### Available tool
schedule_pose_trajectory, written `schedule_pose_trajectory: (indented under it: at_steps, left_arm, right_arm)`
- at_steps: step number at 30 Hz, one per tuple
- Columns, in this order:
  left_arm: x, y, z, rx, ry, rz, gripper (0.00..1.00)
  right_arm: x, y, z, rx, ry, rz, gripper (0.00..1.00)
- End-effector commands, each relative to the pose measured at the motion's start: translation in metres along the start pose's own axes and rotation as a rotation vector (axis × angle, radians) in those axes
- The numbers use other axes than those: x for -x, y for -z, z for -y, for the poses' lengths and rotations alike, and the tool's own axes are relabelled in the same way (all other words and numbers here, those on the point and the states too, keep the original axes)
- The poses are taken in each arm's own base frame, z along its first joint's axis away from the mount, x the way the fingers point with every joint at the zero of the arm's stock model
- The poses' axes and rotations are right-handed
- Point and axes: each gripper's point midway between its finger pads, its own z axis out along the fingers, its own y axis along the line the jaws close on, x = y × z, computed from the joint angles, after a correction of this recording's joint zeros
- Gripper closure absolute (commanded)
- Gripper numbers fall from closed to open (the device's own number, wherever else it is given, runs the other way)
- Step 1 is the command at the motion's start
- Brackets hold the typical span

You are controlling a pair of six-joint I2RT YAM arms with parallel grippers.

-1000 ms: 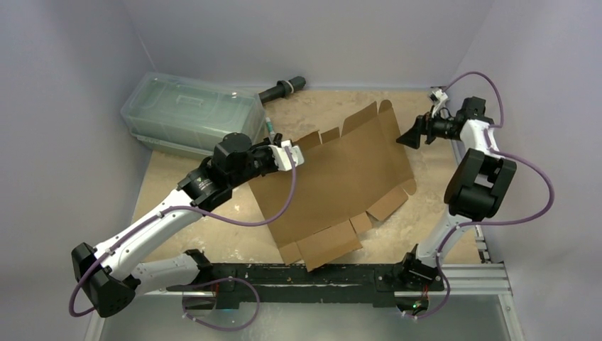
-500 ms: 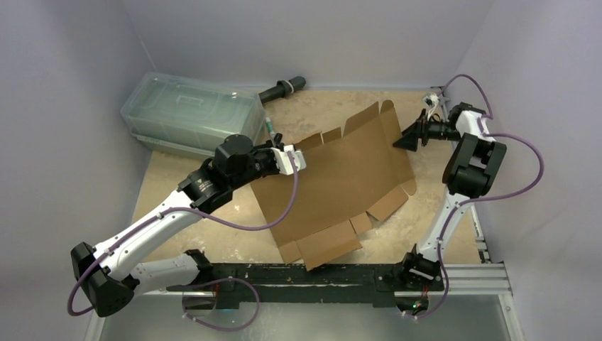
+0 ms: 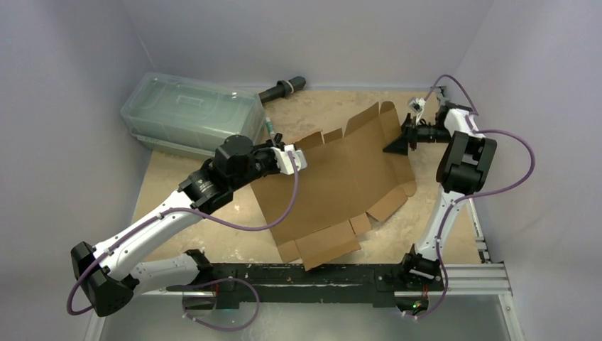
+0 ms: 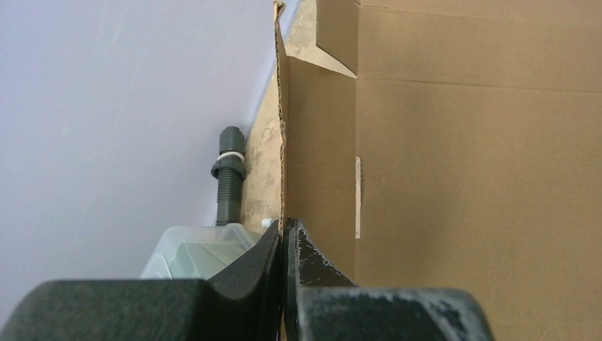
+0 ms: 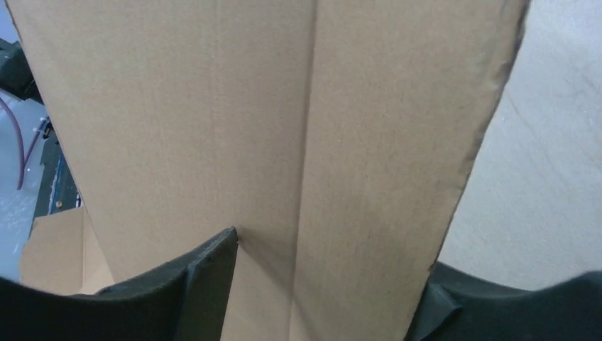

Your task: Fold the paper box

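The paper box [image 3: 341, 185] is a flat brown cardboard sheet with flaps, lying tilted in the middle of the table. My left gripper [image 3: 297, 158] is shut on its upper left edge. In the left wrist view the jaws [image 4: 285, 238] pinch the corrugated edge of the box [image 4: 461, 177], which stands upright there. My right gripper [image 3: 395, 143] is open at the sheet's far right edge. In the right wrist view its fingers [image 5: 323, 284] stand wide apart, with a creased flap of the box [image 5: 284, 128] between them. One fingertip [image 5: 213, 263] touches the flap.
A clear greenish plastic lidded container [image 3: 192, 114] stands at the back left, also in the left wrist view [image 4: 195, 252]. A dark ribbed tube [image 3: 282, 89] lies by the back wall. Grey walls close in on both sides. A black rail [image 3: 319, 273] runs along the near edge.
My right gripper has moved left and come over the box's far right flap. The left gripper keeps its hold and has barely moved.
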Motion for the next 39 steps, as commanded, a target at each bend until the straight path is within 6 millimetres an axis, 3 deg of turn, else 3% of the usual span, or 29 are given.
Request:
schedule_pose_trajectory:
  at_steps: [1, 4, 10, 15, 21, 25, 30, 33, 37, 39]
  left_arm:
    - [0.011, 0.004, -0.019, 0.101, 0.004, 0.047, 1.00]
    - [0.003, 0.002, -0.015, 0.104, 0.019, 0.028, 1.00]
    - [-0.011, 0.000, -0.011, 0.124, 0.067, -0.019, 1.00]
    - [-0.013, -0.005, -0.007, 0.129, 0.157, -0.016, 1.00]
    - [0.003, -0.020, 0.004, 0.083, 0.326, 0.052, 0.99]
    - [0.014, -0.028, 0.007, 0.083, 0.440, 0.127, 0.86]
    - [0.009, -0.032, 0.012, 0.111, 0.574, 0.147, 0.66]
    - [0.004, -0.025, 0.010, 0.156, 0.659, 0.140, 0.55]
    - [-0.008, -0.009, 0.006, 0.248, 0.823, 0.122, 0.32]
    - [-0.014, 0.000, 0.010, 0.257, 0.874, 0.118, 0.27]
  right_arm:
    - [0.033, 0.007, -0.026, 0.001, 0.087, 0.063, 0.39]
    - [0.041, 0.012, -0.037, -0.010, 0.112, 0.070, 0.64]
    - [0.060, 0.034, -0.056, -0.064, 0.159, 0.084, 1.00]
    - [0.076, 0.063, -0.076, -0.160, 0.180, 0.056, 1.00]
    - [0.085, 0.099, -0.116, -0.318, 0.249, 0.027, 1.00]
    - [0.085, 0.112, -0.143, -0.445, 0.302, -0.001, 1.00]
    - [0.091, 0.125, -0.158, -0.602, 0.350, 0.047, 1.00]
    - [0.089, 0.125, -0.166, -0.624, 0.362, 0.061, 1.00]
    - [0.086, 0.122, -0.172, -0.608, 0.347, 0.079, 1.00]
    - [0.086, 0.120, -0.174, -0.598, 0.347, 0.086, 1.00]
